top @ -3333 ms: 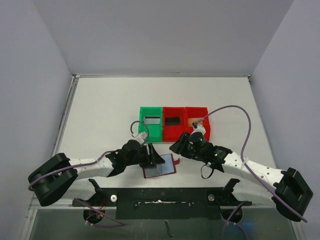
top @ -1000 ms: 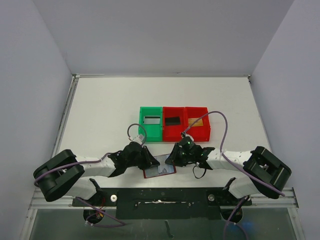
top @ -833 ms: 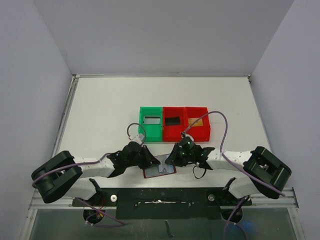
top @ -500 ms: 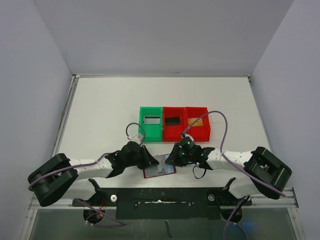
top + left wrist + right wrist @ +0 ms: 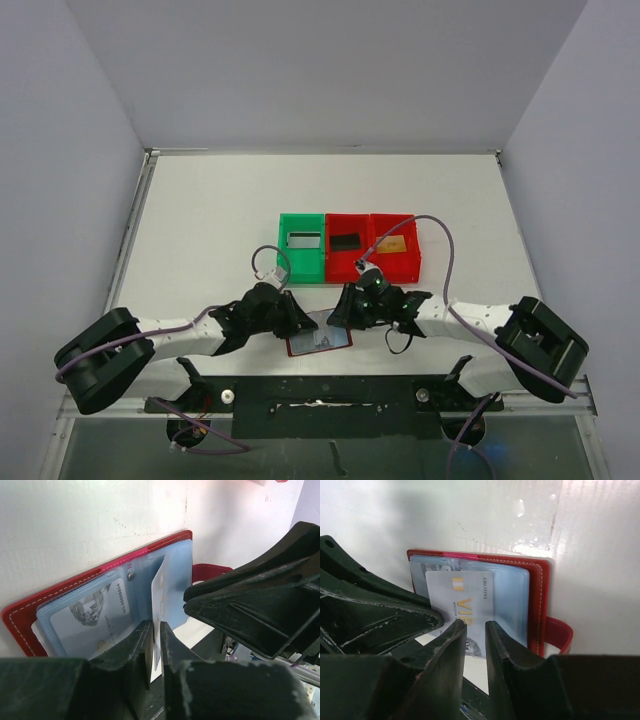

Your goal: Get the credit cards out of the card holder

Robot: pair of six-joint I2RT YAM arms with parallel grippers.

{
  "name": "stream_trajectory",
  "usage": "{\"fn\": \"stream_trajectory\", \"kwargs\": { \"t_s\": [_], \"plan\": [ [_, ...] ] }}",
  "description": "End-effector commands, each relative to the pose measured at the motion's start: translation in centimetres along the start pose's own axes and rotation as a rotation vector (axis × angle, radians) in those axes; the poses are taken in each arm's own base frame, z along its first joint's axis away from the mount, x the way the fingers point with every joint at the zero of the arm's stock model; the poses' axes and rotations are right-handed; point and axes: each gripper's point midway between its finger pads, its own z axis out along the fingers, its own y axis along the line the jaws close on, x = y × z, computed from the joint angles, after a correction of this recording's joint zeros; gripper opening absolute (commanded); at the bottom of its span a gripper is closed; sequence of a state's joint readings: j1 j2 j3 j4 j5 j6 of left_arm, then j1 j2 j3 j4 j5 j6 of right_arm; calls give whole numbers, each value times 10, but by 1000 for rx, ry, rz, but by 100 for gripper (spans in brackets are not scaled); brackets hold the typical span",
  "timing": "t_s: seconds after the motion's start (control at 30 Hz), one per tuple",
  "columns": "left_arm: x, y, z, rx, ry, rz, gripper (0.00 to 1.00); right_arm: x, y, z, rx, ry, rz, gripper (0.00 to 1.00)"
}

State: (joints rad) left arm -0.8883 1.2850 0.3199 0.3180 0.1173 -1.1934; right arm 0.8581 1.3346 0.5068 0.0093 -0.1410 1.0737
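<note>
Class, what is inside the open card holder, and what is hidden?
One pale card with gold lettering sticks partly out of a blue-grey pocket of the card holder; another printed card lies fully pocketed. Any cards beneath are covered.

**Twin white-and-black arms, strung with lilac cable**

The left arm (image 5: 180,335), at 7 o'clock in the overhead view, and the right arm (image 5: 472,320), at 4 o'clock, share one build. Each has slim white links joined by bulky black joint housings (image 5: 100,358), the largest a rounded block at the outer end. A lilac-grey cable (image 5: 254,265) curls above the left wrist. A longer cable (image 5: 443,238) arcs over the right, ending in a small white plug (image 5: 360,263). The left gripper (image 5: 305,325) and right gripper (image 5: 336,315) are matte black. Up close, their fingers (image 5: 125,650) are blunt, faintly scuffed wedges.
</note>
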Motion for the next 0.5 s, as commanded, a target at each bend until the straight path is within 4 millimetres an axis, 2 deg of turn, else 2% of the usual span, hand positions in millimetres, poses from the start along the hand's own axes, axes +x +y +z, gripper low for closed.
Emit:
{"fn": "stream_trajectory", "kwargs": {
  "t_s": [0.0, 0.2, 0.3, 0.4, 0.47],
  "plan": [
    [-4, -18, 1, 71, -3, 10, 13, -7, 17, 7, -42, 7, -18, 24],
    [-2, -25, 3, 102, 9, 9, 17, 8, -12, 16, 77, 53, 29, 22],
    [-3, -26, 4, 102, 12, 7, 11, 9, -17, 14, 92, 47, 37, 22],
    [-4, -22, 3, 73, 3, 2, 1, 6, -17, 12, 96, 30, 36, 22],
    [-6, -19, 1, 51, -10, 6, 0, 2, -15, 10, 86, 13, 33, 22]
  ]
}}
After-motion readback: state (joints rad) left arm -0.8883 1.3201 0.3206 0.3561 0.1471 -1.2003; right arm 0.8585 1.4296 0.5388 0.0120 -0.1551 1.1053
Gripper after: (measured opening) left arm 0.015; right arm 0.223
